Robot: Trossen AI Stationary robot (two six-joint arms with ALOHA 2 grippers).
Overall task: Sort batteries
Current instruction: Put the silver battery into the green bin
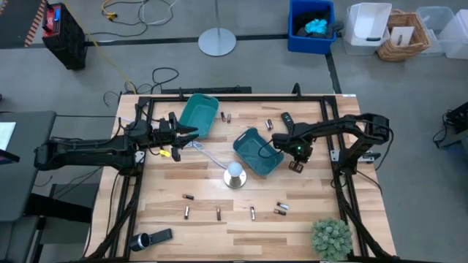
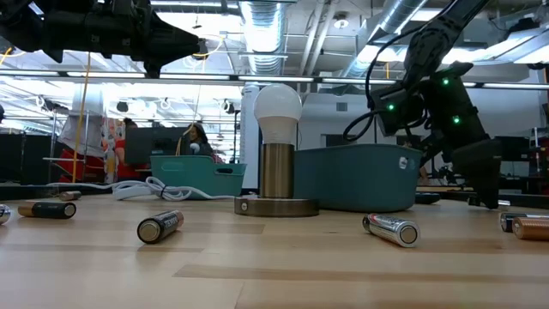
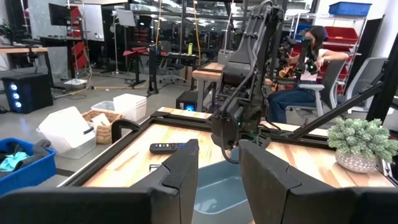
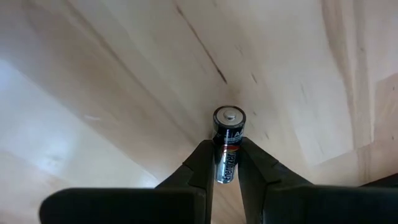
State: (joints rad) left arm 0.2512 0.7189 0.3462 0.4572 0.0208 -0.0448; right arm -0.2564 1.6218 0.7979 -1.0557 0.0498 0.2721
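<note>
Black-Fingered Right Gripper Pinches a Battery Beside the Middle Bin

Black fingers of the right gripper (image 4: 225, 163) pinch an AA battery (image 4: 227, 142), its button end poking out past the fingertips above bare wood. Seen from above, this gripper (image 1: 296, 165) hovers just right of the teal bin (image 1: 258, 151) at mid-table. The left gripper (image 3: 219, 163) holds nothing, its fingers a narrow gap apart; it hangs left of that bin, beside a second teal bin (image 1: 198, 115) near the far edge. Loose batteries (image 1: 218, 213) lie scattered across the near half of the table (image 1: 183, 183), well apart from both grippers, with a few more near the far edge. A bulb lamp (image 1: 235, 174) stands just in front of the middle bin. Open wood lies right of the lamp.
</note>
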